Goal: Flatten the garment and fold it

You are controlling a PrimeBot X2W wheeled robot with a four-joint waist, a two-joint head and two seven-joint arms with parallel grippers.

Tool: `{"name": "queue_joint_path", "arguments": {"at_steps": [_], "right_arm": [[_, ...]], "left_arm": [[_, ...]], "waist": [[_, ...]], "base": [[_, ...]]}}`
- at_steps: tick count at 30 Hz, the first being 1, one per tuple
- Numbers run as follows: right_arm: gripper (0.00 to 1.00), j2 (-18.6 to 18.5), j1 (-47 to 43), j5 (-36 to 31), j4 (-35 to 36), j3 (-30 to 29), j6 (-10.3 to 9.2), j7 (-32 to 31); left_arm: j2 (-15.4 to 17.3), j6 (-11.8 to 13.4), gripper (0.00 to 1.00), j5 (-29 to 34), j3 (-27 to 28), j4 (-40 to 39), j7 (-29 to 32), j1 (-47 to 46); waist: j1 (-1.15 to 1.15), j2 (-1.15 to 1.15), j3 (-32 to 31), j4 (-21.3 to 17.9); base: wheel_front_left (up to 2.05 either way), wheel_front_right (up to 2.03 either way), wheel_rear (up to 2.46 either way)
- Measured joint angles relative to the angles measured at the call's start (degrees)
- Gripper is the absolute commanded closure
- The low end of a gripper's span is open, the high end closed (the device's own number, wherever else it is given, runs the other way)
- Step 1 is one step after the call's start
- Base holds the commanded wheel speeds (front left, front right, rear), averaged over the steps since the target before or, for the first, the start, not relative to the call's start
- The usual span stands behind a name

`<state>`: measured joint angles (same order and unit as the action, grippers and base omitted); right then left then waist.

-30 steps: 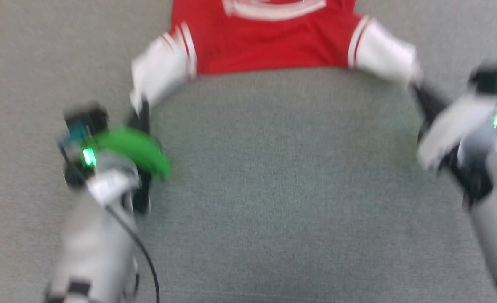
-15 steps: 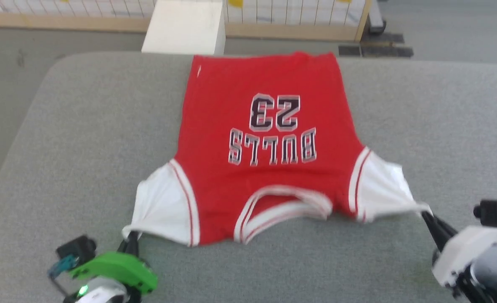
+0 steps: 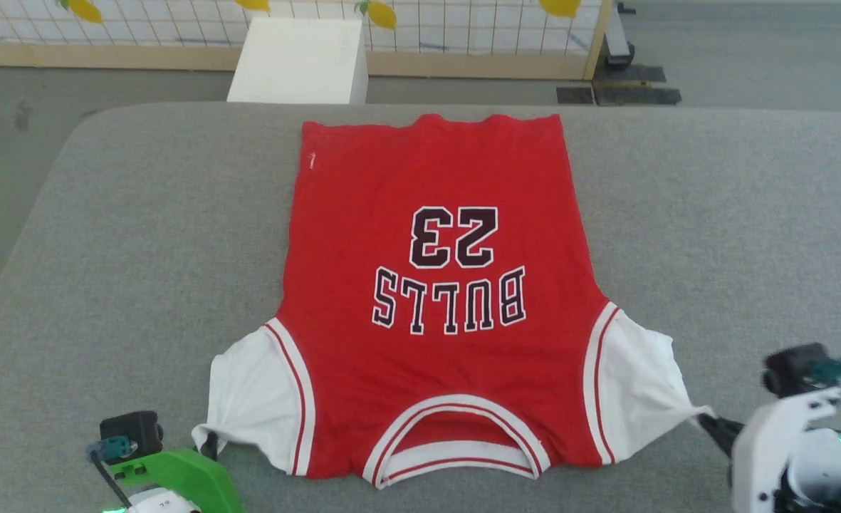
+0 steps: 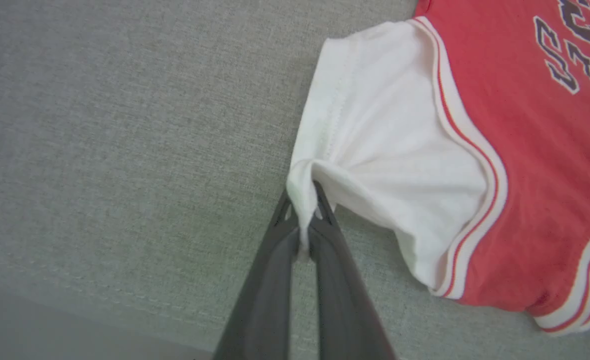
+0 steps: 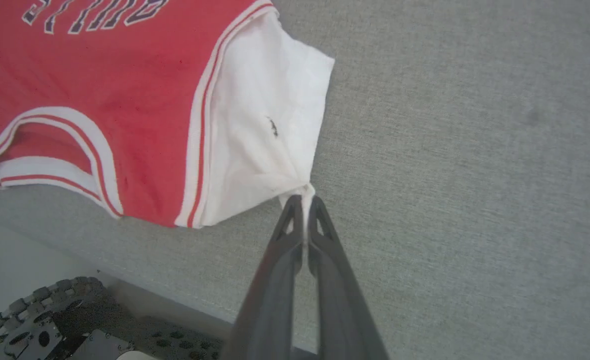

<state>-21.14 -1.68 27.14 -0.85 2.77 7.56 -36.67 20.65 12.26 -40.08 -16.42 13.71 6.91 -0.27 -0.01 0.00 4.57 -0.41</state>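
Note:
The garment [image 3: 434,285], a red jersey shirt with white short sleeves and dark lettering, lies spread flat on the grey padded table [image 3: 142,235], collar toward me. My left gripper [image 3: 210,445] is shut on the corner of its left white sleeve [image 4: 374,150]; the wrist view shows the cloth pinched between the dark fingers [image 4: 277,250]. My right gripper [image 3: 708,424] is shut on the tip of the right white sleeve [image 5: 270,130], which is pulled out to a point.
A white box [image 3: 299,60] stands on the floor beyond the table's far edge, before a gridded panel with yellow shapes [image 3: 463,28]. The table's near edge and the robot's wheeled base [image 5: 40,320] lie below the right gripper.
The head view has tilted up, bringing the whole garment and the floor beyond into view. The garment now lies flatter, with the collar smoothed and both sleeves still held at their tips.

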Motion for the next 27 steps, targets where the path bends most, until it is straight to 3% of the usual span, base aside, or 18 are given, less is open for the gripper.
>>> {"name": "queue_joint_path", "arguments": {"at_steps": [7,16,17,18,23,27], "right_arm": [[1.0,-0.97,7.92,-4.34,-3.79,9.49,0.0,-13.39],[1.0,-2.26,13.28,-7.42,-9.87,15.6,0.01,-18.19],[0.7,-2.32,13.44,-7.25,-10.01,15.68,0.01,-18.06],[0.0,-2.33,13.45,-6.72,-10.09,15.58,0.0,-17.88],[0.0,-2.82,13.33,-3.09,-8.78,12.51,0.0,-16.47],[0.0,-3.21,12.4,-0.18,-3.82,6.41,0.0,-16.17]], "left_arm": [[0.19,0.69,1.0,0.26,-0.87,-1.7,2.19,-1.55],[0.01,0.76,1.0,0.19,-0.44,-2.64,1.18,-1.74],[0.01,0.76,1.0,0.16,-0.37,-2.7,1.09,-1.75],[0.01,0.76,1.0,0.07,-0.3,-2.76,1.07,-1.75],[0.11,0.93,1.0,-0.32,0.16,-3.25,0.83,-1.66],[0.4,1.49,1.0,-0.34,0.48,-4.03,0.82,-1.07]], "waist": [[0.0,0.0,2.77,-0.24],[0.0,0.0,4.64,0.54],[0.0,0.0,4.64,0.62],[0.0,0.0,4.59,0.63],[0.01,0.0,3.44,0.31],[0.01,0.0,2.06,-0.25]], "base": [[0.0,0.0,0.0],[0.0,0.0,0.0],[0.0,0.0,0.0],[0.0,0.0,0.0],[0.0,0.0,0.0],[0.0,0.0,0.0]]}}
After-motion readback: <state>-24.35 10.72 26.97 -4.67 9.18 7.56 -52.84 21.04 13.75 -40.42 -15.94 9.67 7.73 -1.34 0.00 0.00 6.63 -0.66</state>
